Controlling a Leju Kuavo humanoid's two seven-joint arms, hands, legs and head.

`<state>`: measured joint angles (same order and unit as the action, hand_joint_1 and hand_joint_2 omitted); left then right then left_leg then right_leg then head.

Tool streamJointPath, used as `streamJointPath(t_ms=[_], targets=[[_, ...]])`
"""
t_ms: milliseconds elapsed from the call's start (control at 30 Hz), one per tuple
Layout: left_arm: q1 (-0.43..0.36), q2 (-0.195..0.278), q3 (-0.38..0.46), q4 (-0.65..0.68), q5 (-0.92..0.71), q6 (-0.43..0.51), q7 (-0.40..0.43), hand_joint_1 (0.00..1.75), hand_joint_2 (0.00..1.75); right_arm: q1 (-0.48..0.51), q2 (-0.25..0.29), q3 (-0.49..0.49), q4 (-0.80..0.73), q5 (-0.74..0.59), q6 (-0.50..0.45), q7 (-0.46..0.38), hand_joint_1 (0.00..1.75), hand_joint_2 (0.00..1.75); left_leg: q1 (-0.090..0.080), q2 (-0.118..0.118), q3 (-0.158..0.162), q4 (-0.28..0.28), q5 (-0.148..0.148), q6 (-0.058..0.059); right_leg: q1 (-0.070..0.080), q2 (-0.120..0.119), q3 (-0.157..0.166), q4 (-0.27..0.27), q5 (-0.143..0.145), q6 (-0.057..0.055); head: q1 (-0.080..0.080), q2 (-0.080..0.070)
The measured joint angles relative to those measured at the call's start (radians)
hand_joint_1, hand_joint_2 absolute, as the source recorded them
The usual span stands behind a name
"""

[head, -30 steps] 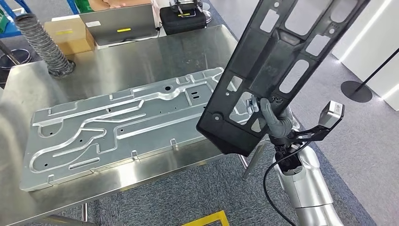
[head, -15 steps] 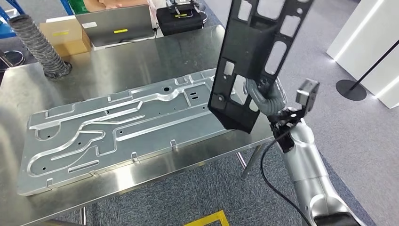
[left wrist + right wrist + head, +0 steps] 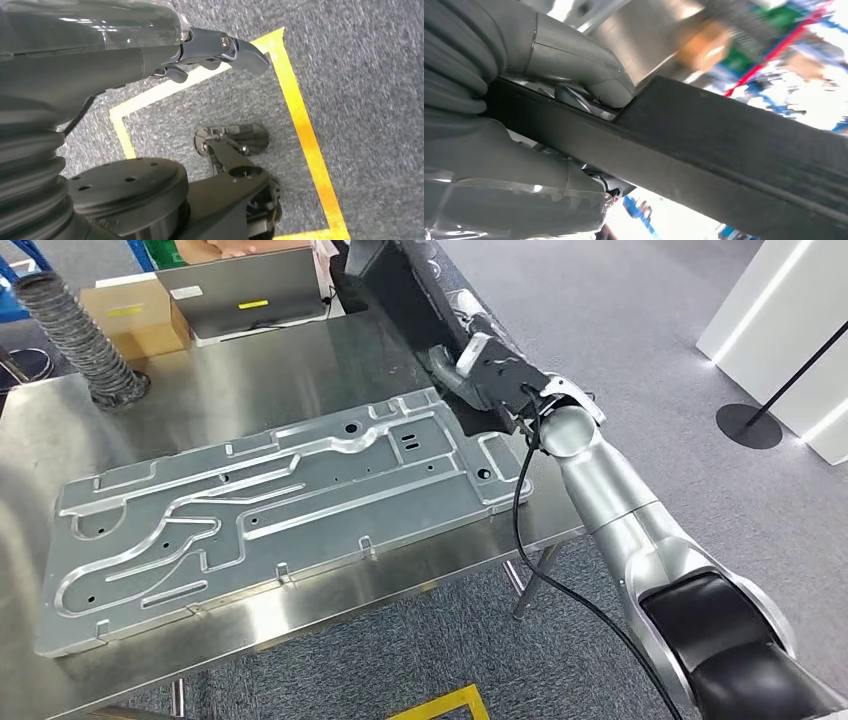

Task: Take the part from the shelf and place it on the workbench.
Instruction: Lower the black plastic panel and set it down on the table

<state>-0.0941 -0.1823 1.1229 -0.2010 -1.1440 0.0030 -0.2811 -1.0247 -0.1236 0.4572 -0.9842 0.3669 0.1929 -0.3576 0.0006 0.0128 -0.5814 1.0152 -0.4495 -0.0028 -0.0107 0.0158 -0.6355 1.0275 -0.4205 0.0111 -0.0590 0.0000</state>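
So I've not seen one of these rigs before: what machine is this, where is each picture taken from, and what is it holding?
This is a humanoid robot with two silver arms, each ending in a many-fingered hand. One picture looks down from its head. There the right hand grips a long black part above the far end of a steel workbench, on which lies a large machined aluminium plate. A ribbed hose, a cardboard box and a black case sit at the back. The right wrist camera shows the fingers around the part up close. The left wrist camera shows the left hand holding nothing, above grey carpet with yellow tape.
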Motion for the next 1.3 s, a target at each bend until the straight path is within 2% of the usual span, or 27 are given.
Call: streamJointPath(t_ms=[67, 100, 200, 233, 267, 300, 367, 400, 433, 533, 567, 600, 633, 700, 733, 767, 800, 867, 900, 933, 1033, 1100, 1133, 1200, 1233, 1267, 1300], targets=[[0.0, 0.001, 0.001, 0.0, 0.0, -0.001, -0.003, 0.0, 1.75, -0.03, -0.01, 0.054, 0.033, 0.081, -0.042, 0.006, 1.75, 1.75, 0.001, -0.002, -0.005, 0.016, -0.015, -0.01, -0.005, -0.002, 0.007, -0.008, 0.003, -0.012, 0.0, 0.0], [0.0, 0.001, 0.001, 0.0, 0.0, -0.002, -0.004, 0.0, 1.75, -0.043, -0.019, 0.081, 0.047, 0.11, -0.056, 0.007, 1.75, 1.75, 0.002, -0.003, -0.02, 0.05, -0.036, -0.015, -0.008, -0.004, 0.01, -0.013, 0.004, -0.017, 0.0, 0.0], [0.0, 0.001, 0.001, 0.0, 0.0, -0.003, -0.005, 0.0, 1.75, -0.065, -0.054, 0.153, 0.087, 0.158, -0.077, 0.008, 1.75, 1.75, 0.008, -0.004, -0.115, 0.244, -0.117, -0.025, -0.007, -0.01, 0.014, -0.014, 0.003, -0.023, 0.0, 0.0], [0.001, 0.001, 0.001, 0.0, 0.0, -0.004, -0.005, 0.0, 1.75, -0.067, -0.064, 0.172, 0.098, 0.164, -0.079, 0.008, 1.75, 1.75, 0.009, -0.004, -0.139, 0.285, -0.123, -0.027, -0.006, -0.011, 0.015, -0.014, 0.002, -0.024, 0.0, 0.0], [0.001, 0.001, 0.001, 0.0, 0.0, -0.004, -0.005, 0.0, 1.75, -0.067, -0.074, 0.187, 0.107, 0.168, -0.081, 0.008, 1.75, 1.75, 0.01, -0.004, -0.143, 0.283, -0.107, -0.027, -0.005, -0.012, 0.016, -0.013, 0.0, -0.024, 0.0, 0.0], [0.001, 0.001, 0.001, 0.0, 0.0, -0.004, -0.005, 0.0, 1.75, -0.068, -0.082, 0.2, 0.115, 0.171, -0.083, 0.008, 1.75, 1.75, 0.011, -0.004, -0.127, 0.241, -0.074, -0.026, -0.005, -0.012, 0.018, -0.012, -0.001, -0.022, 0.0, 0.0], [0.0, 0.002, 0.001, 0.0, 0.001, -0.004, -0.006, 0.0, 1.75, -0.073, -0.096, 0.219, 0.126, 0.194, -0.099, 0.008, 1.75, 1.75, 0.01, -0.004, -0.064, 0.098, -0.001, -0.019, -0.003, -0.012, 0.022, -0.009, -0.006, -0.017, 0.0, 0.0], [0.0, 0.002, 0.002, 0.0, 0.002, -0.004, -0.007, 0.0, 1.75, -0.078, -0.103, 0.231, 0.132, 0.218, -0.113, 0.01, 1.75, 1.75, 0.008, -0.004, -0.039, 0.045, 0.016, -0.014, -0.002, -0.012, 0.022, -0.007, -0.008, -0.013, 0.0, 0.0], [-0.001, 0.002, 0.002, 0.0, 0.004, -0.004, -0.008, 0.0, 1.75, -0.082, -0.11, 0.245, 0.137, 0.249, -0.129, 0.014, 1.75, 1.75, 0.006, -0.005, -0.026, 0.014, 0.022, -0.009, 0.0, -0.012, 0.021, -0.006, -0.008, -0.008, 0.0, 0.0], [-0.002, 0.003, 0.003, 0.0, 0.013, -0.004, -0.014, 0.0, 1.75, -0.089, -0.123, 0.292, 0.156, 0.333, -0.162, 0.023, 1.75, 1.75, 0.006, -0.01, -0.022, -0.002, 0.023, 0.008, -0.001, -0.015, 0.02, -0.009, -0.007, 0.009, 0.0, 0.0], [-0.001, 0.003, 0.003, 0.0, 0.015, -0.004, -0.016, 0.0, 1.75, -0.089, -0.124, 0.305, 0.163, 0.349, -0.17, 0.024, 1.75, 1.75, 0.008, -0.01, -0.02, -0.006, 0.026, 0.015, -0.002, -0.015, 0.016, 0.0, -0.015, 0.014, 0.0, 0.0], [-0.002, 0.003, 0.004, 0.0, 0.016, -0.004, -0.018, 0.0, 1.75, -0.09, -0.124, 0.315, 0.169, 0.36, -0.176, 0.025, 1.75, 1.75, 0.01, -0.01, -0.019, -0.011, 0.03, 0.021, -0.003, -0.015, 0.004, 0.028, -0.034, 0.019, 0.0, 0.0], [-0.002, 0.003, 0.005, 0.0, 0.017, -0.004, -0.019, 0.0, 1.75, -0.09, -0.121, 0.324, 0.175, 0.366, -0.182, 0.025, 1.75, 1.75, 0.01, -0.009, -0.018, -0.013, 0.032, 0.025, -0.004, -0.015, -0.02, 0.08, -0.063, 0.022, 0.0, 0.0], [-0.001, 0.003, 0.007, 0.0, 0.017, -0.004, -0.02, 0.0, 1.75, -0.089, -0.112, 0.339, 0.189, 0.371, -0.189, 0.026, 1.75, 1.75, 0.009, -0.009, -0.02, -0.013, 0.033, 0.028, -0.004, -0.015, -0.086, 0.218, -0.124, 0.028, 0.0, 0.0], [-0.001, 0.003, 0.008, 0.0, 0.018, -0.004, -0.02, 0.0, 1.75, -0.087, -0.106, 0.347, 0.196, 0.374, -0.19, 0.026, 1.75, 1.75, 0.009, -0.009, -0.02, -0.012, 0.033, 0.028, -0.004, -0.015, -0.11, 0.268, -0.137, 0.03, 0.0, 0.0], [0.0, 0.003, 0.008, 0.0, 0.019, -0.004, -0.02, 0.0, 1.75, -0.087, -0.101, 0.353, 0.203, 0.378, -0.192, 0.027, 1.75, 1.75, 0.009, -0.01, -0.02, -0.011, 0.032, 0.028, -0.005, -0.015, -0.118, 0.279, -0.129, 0.03, 0.0, 0.0], [0.0, 0.003, 0.008, 0.0, 0.019, -0.004, -0.02, 0.0, 1.75, -0.086, -0.098, 0.359, 0.207, 0.384, -0.194, 0.027, 1.75, 1.75, 0.009, -0.012, -0.02, -0.009, 0.031, 0.027, -0.005, -0.015, -0.105, 0.249, -0.103, 0.029, 0.0, 0.0], [0.0, 0.003, 0.009, 0.0, 0.02, -0.005, -0.022, 0.0, 1.75, -0.09, -0.096, 0.37, 0.213, 0.394, -0.198, 0.027, 1.75, 1.75, 0.008, -0.016, -0.02, -0.003, 0.027, 0.022, -0.005, -0.015, -0.041, 0.113, -0.036, 0.025, 0.0, 0.0], [0.0, 0.003, 0.009, 0.0, 0.019, -0.006, -0.023, 0.0, 1.75, -0.092, -0.095, 0.375, 0.215, 0.399, -0.2, 0.027, 1.75, 1.75, 0.006, -0.018, -0.021, 0.001, 0.024, 0.018, -0.003, -0.015, -0.013, 0.053, -0.015, 0.019, 0.0, 0.0], [0.0, 0.003, 0.009, 0.0, 0.019, -0.006, -0.024, 0.0, 1.75, -0.095, -0.095, 0.38, 0.218, 0.405, -0.203, 0.028, 1.75, 1.75, 0.005, -0.019, -0.023, 0.004, 0.022, 0.013, -0.001, -0.015, 0.003, 0.017, -0.005, 0.014, 0.0, 0.0], [0.001, 0.004, 0.009, 0.0, 0.017, -0.007, -0.025, 0.0, 1.75, -0.098, -0.095, 0.395, 0.226, 0.436, -0.212, 0.033, 1.75, 1.75, 0.003, -0.019, -0.027, 0.006, 0.02, -0.002, 0.002, -0.015, 0.007, 0.0, -0.004, -0.005, 0.0, 0.0], [0.001, 0.005, 0.009, 0.0, 0.017, -0.008, -0.025, 0.0, 1.75, -0.103, -0.1, 0.407, 0.232, 0.459, -0.219, 0.035, 1.75, 1.75, 0.005, -0.019, -0.039, 0.035, -0.003, -0.013, -0.001, -0.017, 0.009, -0.006, 0.001, -0.017, 0.0, 0.0], [0.0, 0.005, 0.009, 0.0, 0.017, -0.008, -0.025, 0.0, 1.75, -0.106, -0.106, 0.414, 0.234, 0.468, -0.223, 0.035, 1.75, 1.75, 0.007, -0.018, -0.058, 0.078, -0.029, -0.017, -0.003, -0.018, 0.01, -0.009, 0.002, -0.021, 0.0, 0.0], [0.0, 0.005, 0.01, 0.0, 0.017, -0.008, -0.025, 0.0, 1.75, -0.11, -0.12, 0.43, 0.238, 0.483, -0.231, 0.035, 1.75, 1.75, 0.009, -0.018, -0.113, 0.203, -0.091, -0.023, -0.001, -0.02, 0.01, -0.009, 0.002, -0.026, 0.0, 0.0], [0.001, 0.005, 0.01, 0.0, 0.017, -0.008, -0.025, 0.0, 1.75, -0.11, -0.127, 0.438, 0.24, 0.49, -0.233, 0.035, 1.75, 1.75, 0.009, -0.018, -0.137, 0.255, -0.107, -0.025, -0.001, -0.021, 0.01, -0.009, 0.001, -0.027, 0.0, 0.0], [0.001, 0.005, 0.012, 0.0, 0.017, -0.008, -0.025, 0.0, 1.75, -0.11, -0.134, 0.446, 0.242, 0.495, -0.234, 0.035, 1.75, 1.75, 0.01, -0.018, -0.149, 0.278, -0.107, -0.026, 0.0, -0.022, 0.01, -0.008, 0.001, -0.027, 0.0, 0.0], [0.001, 0.005, 0.014, 0.0, 0.018, -0.008, -0.025, 0.0, 1.75, -0.11, -0.139, 0.452, 0.244, 0.502, -0.235, 0.034, 1.75, 1.75, 0.01, -0.018, -0.142, 0.263, -0.088, -0.025, 0.0, -0.023, 0.011, -0.007, 0.0, -0.026, 0.0, 0.0]])
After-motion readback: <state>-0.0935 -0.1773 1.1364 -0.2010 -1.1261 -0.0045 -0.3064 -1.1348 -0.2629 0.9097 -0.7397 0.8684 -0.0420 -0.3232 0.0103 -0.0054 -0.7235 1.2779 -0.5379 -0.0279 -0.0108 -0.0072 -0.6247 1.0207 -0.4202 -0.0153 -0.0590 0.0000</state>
